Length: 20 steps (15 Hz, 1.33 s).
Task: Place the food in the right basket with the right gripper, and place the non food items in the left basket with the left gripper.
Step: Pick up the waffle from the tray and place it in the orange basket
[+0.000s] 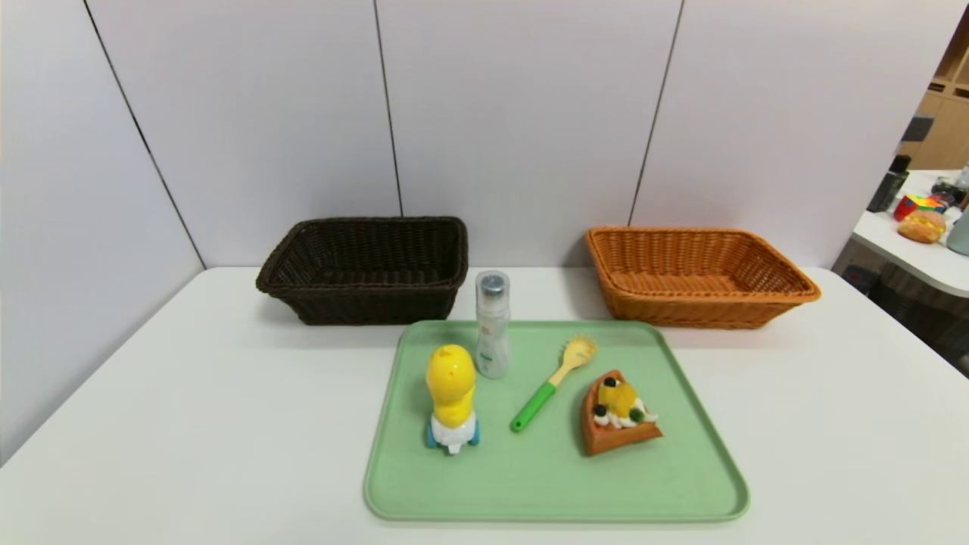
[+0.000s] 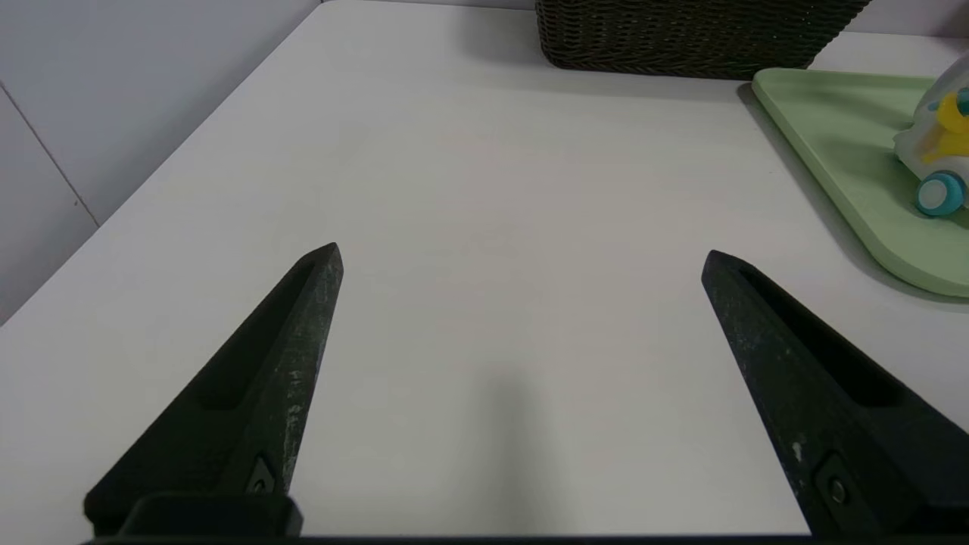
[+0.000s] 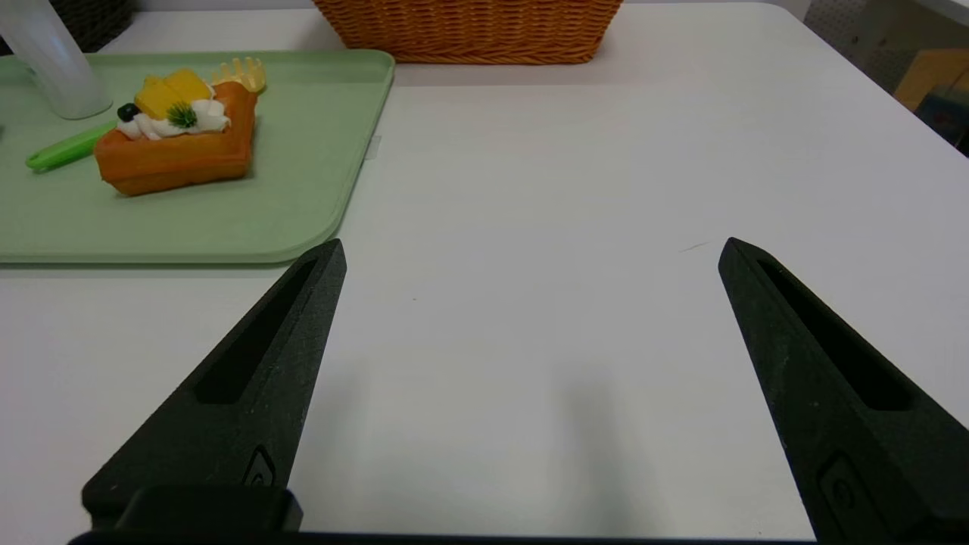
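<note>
A green tray [image 1: 681,484] holds a yellow toy on blue wheels [image 1: 451,397], an upright clear bottle [image 1: 493,325], a green-handled spoon [image 1: 551,386] and an orange cake slice with fruit [image 1: 617,412]. Behind it stand a dark brown basket [image 1: 367,269] on the left and an orange basket [image 1: 696,276] on the right. My left gripper [image 2: 521,253] hovers open over bare table left of the tray [image 2: 840,121]. My right gripper [image 3: 532,250] hovers open over bare table right of the tray [image 3: 303,189], with the cake slice [image 3: 178,140] off to its side. Neither gripper shows in the head view.
White wall panels close off the back and left of the white table [image 1: 189,424]. A second table [image 1: 920,250] with assorted objects stands beyond the right edge. The toy's wheel [image 2: 939,193] shows at the border of the left wrist view.
</note>
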Available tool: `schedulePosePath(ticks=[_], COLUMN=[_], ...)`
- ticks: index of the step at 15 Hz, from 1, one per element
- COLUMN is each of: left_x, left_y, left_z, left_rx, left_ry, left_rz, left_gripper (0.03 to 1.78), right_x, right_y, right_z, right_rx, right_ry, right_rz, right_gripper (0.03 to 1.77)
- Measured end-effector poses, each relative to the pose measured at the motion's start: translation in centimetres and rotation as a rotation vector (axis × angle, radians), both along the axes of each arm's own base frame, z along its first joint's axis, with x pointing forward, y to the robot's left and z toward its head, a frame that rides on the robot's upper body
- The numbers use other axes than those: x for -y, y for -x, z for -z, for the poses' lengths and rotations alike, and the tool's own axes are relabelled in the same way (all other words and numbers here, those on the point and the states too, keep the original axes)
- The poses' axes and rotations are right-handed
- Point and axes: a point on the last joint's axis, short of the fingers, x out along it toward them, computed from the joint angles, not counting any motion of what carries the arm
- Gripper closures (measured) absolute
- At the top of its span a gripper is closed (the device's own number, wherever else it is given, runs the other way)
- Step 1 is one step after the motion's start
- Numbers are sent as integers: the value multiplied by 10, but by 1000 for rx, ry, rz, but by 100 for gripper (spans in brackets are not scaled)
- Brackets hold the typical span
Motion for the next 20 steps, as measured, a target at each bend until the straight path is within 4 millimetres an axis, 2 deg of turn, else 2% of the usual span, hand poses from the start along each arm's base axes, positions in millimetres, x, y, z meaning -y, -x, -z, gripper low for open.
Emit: schedulePosePath(ticks=[20], left_x=[0], left_y=[-1], left_z=[1], left_rx=[9], left_ry=[-24], left_rz=[-1], left_gripper=[12], right_x=[0], right_y=[0], right_z=[0], right_rx=[4], right_ry=[8], right_rz=[-2], right_gripper=[10])
